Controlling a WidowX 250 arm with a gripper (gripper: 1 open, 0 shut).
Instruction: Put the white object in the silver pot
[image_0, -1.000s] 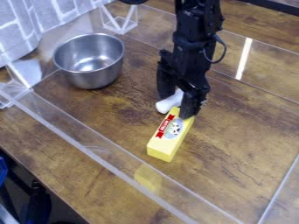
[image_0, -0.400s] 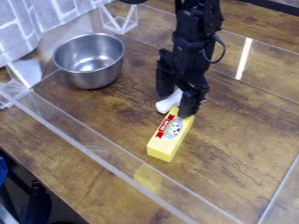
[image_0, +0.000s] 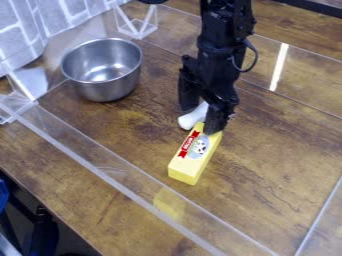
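The white object (image_0: 194, 116) lies on the wooden table, mostly hidden between the fingers of my black gripper (image_0: 202, 112). The gripper points straight down over it with its jaws open, one finger (image_0: 189, 97) on each side of the object. Only the object's lower white end shows beneath the fingers. The silver pot (image_0: 100, 68) stands empty at the upper left, well apart from the gripper.
A yellow block (image_0: 193, 156) with a white-red label lies just in front of the gripper, touching or nearly touching the white object. A clear plastic wall (image_0: 94, 155) runs diagonally across the table. Brick-patterned cloth (image_0: 34, 30) hangs at the upper left.
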